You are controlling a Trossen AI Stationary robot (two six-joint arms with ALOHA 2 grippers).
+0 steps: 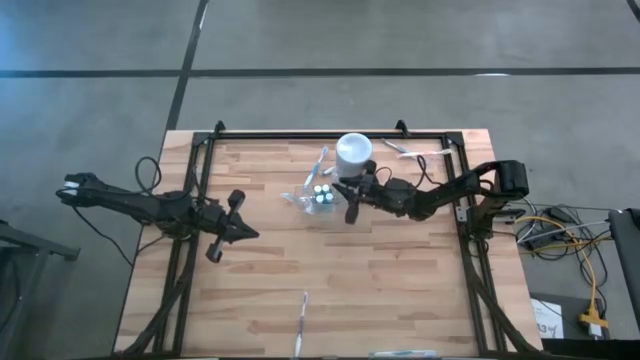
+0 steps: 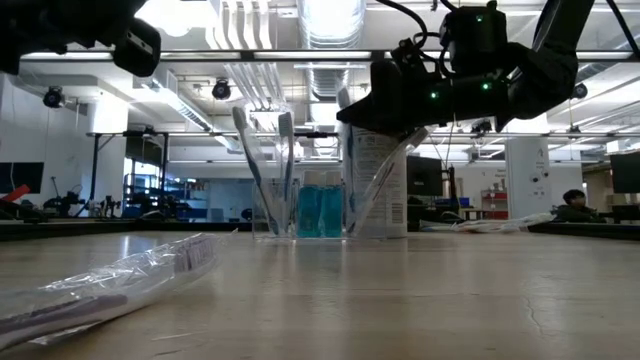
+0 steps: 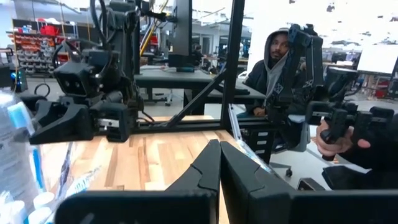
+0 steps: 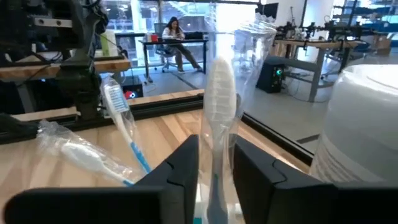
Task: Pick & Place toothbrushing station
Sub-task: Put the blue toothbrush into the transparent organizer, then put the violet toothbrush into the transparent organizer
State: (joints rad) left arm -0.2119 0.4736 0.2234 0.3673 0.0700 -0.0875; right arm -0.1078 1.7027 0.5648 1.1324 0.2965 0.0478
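Toothbrushes (image 2: 262,165) stand upright in my small clear holder (image 1: 307,198) at the far middle of the table (image 1: 400,290), with 4 teal white-capped tubes (image 2: 321,210) inside it and the white cylindrical cup (image 1: 354,150) just behind. My right gripper (image 1: 353,197) sits beside the holder's right side; through its wrist camera I see a wrapped toothbrush (image 4: 219,109) standing between its fingers (image 4: 180,168), which are slightly parted with a sliver of gap on each side, so I cannot tell if it has a firm hold. My left gripper (image 1: 240,233) waits well to the left, fingers pressed together on nothing. Another wrapped toothbrush (image 1: 302,322) lies at the near edge.
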